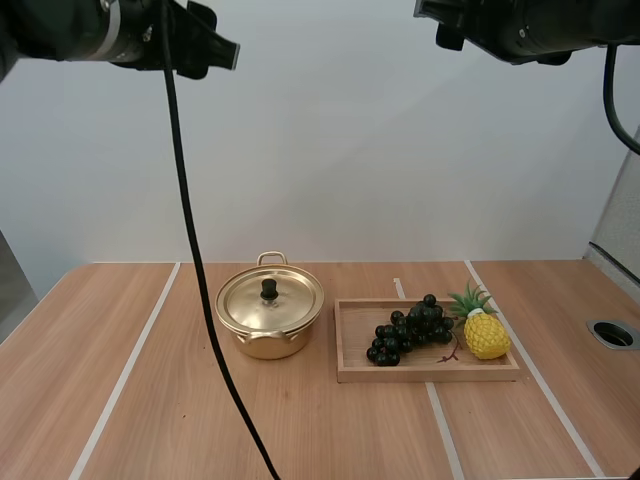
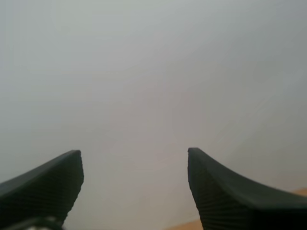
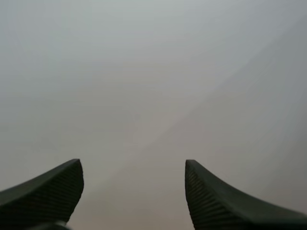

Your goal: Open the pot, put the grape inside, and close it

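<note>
Beside the tray (image 1: 430, 374) sits the pot (image 1: 268, 342) (lidded).

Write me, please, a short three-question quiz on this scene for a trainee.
1. True or false: the lid sits on the pot.
2. What lies beside the grapes in the wooden tray? A) a pineapple B) a spoon C) a cup
3. Fill in: on the left gripper and the right gripper, the fingers stand ____.

Key: 1 true; 2 A; 3 open.
</note>
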Robot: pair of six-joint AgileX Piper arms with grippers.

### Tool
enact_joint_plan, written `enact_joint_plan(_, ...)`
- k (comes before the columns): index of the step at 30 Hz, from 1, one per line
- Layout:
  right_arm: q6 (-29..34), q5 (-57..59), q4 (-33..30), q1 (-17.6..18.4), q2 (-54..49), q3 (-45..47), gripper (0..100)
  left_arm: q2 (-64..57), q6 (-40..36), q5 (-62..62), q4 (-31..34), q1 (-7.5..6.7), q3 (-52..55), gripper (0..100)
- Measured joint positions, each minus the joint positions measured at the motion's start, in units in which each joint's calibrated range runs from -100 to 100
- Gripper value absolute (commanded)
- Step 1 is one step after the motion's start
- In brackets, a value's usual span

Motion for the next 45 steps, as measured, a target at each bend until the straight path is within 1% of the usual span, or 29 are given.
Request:
enact_joint_plan(4,-3.81,1.54,0.00,0.00,0.00,0.00,100,2.75,3.78,7.88,-0.46,0.00,0.00,100)
enact_joint_plan(5,-4.39,1.76,0.00,0.00,0.00,0.00,100,4.61,5.14,11.91,-0.45,0.00,0.00,100)
enact_joint_plan(6,-6.86,3.42,0.00,0.00,0.00,0.00,100,7.00,6.59,16.25,-0.68,0.00,0.00,100)
enact_joint_plan(7,-7.91,3.97,0.00,0.00,0.00,0.00,100,8.38,7.56,18.79,-1.13,0.00,0.00,100)
enact_joint_plan(12,-15.93,10.98,1.24,0.00,0.00,0.00,100,15.29,14.23,29.44,-5.22,0.14,0.00,100)
enact_joint_plan(14,-18.60,13.89,2.27,0.00,0.00,0.00,100,17.93,16.59,32.41,-6.96,0.14,0.00,100)
enact_joint_plan(17,-21.49,18.08,3.20,0.00,0.00,0.00,100,20.84,17.84,32.83,-8.06,0.14,0.00,100)
enact_joint_plan(21,-22.68,20.58,3.32,0.00,0.00,0.00,100,22.58,17.95,32.26,-9.38,0.14,0.00,100)
enact_joint_plan(23,-22.68,20.58,3.32,0.00,0.00,0.00,100,23.15,18.90,32.26,-11.09,0.14,0.00,100)
enact_joint_plan(25,-22.77,20.76,3.55,0.00,0.00,0.00,100,23.84,22.07,33.29,-13.00,0.14,0.00,100)
enact_joint_plan(28,-24.26,21.23,3.93,0.00,0.00,0.00,100,26.38,27.05,38.55,-15.15,0.14,0.00,100)
enact_joint_plan(32,-27.10,25.33,5.12,0.00,0.14,0.00,100,31.44,30.63,42.62,-15.35,0.14,0.00,100)
enact_joint_plan(35,-28.43,29.71,5.63,0.00,0.96,0.00,100,35.17,31.85,44.30,-15.35,0.14,-0.66,100)
enact_joint_plan(39,-29.88,35.39,5.88,0.00,2.84,0.00,100,39.97,33.15,47.82,-15.35,0.14,-4.75,100)
enact_joint_plan(42,-30.54,39.21,5.88,0.00,4.05,0.00,100,42.90,34.68,48.23,-15.38,0.14,-7.79,100)
enact_joint_plan(44,-30.99,41.04,5.88,0.00,4.65,0.00,100,44.54,35.39,48.23,-15.05,-0.15,-9.21,100)
enact_joint_plan(45,-31.27,41.78,5.88,0.00,4.94,0.00,100,45.10,35.77,48.23,-14.20,-0.59,-9.69,100)
